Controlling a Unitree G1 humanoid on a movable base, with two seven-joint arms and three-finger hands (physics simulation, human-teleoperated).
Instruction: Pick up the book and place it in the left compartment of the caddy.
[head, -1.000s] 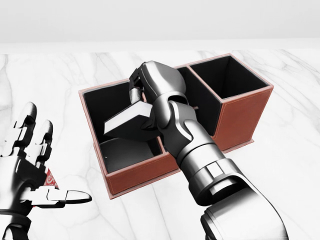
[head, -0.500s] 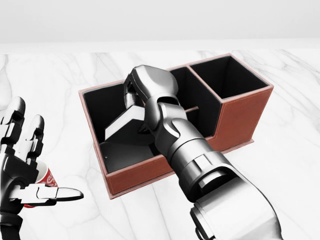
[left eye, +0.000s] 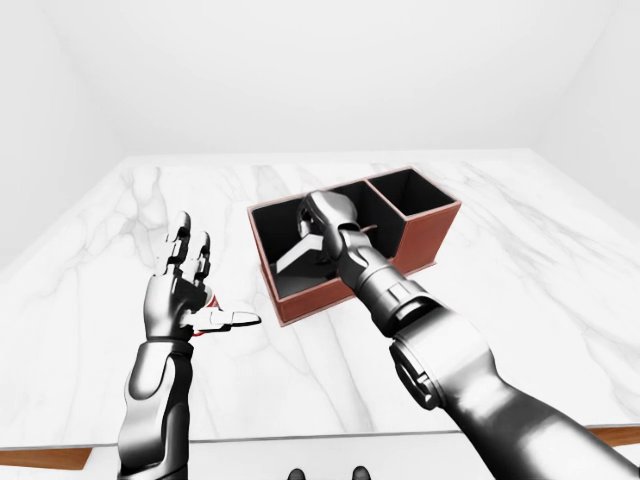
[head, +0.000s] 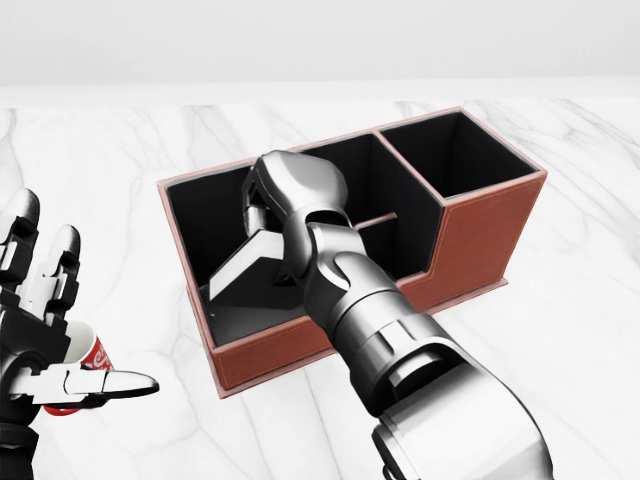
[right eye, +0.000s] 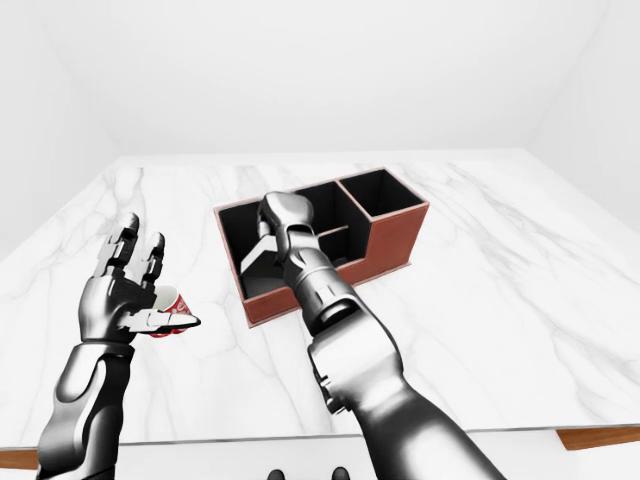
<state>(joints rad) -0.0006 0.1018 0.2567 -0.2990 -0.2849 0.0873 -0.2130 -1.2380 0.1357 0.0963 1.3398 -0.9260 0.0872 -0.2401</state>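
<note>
The right hand (head: 268, 205) reaches down into the left compartment of the caddy (head: 480, 235). Its fingers are curled round the top end of the book (head: 245, 265) and grip it. The book is a flat, black slab. It leans on a slant inside that left compartment, with its low end near the caddy's left wall and its high end up in the hand.

The left hand (head: 40, 330) is held up off to the left in the head view, well apart from the caddy. Its fingers are spread wide and it holds nothing. A small red and white cup (right eye: 170, 303) sits on the table just behind that hand, partly hidden by it.

There is one caddy, one book, one cup and two hands. The caddy is a long box. It is reddish brown like leather on the outside and black on the inside. I can count four compartments: a big one on the left, two smaller ones in the middle, and a square one on the right.

The table (head: 580, 320) is smooth white marble with thin grey lines. Both arms are shiny grey metal.
</note>
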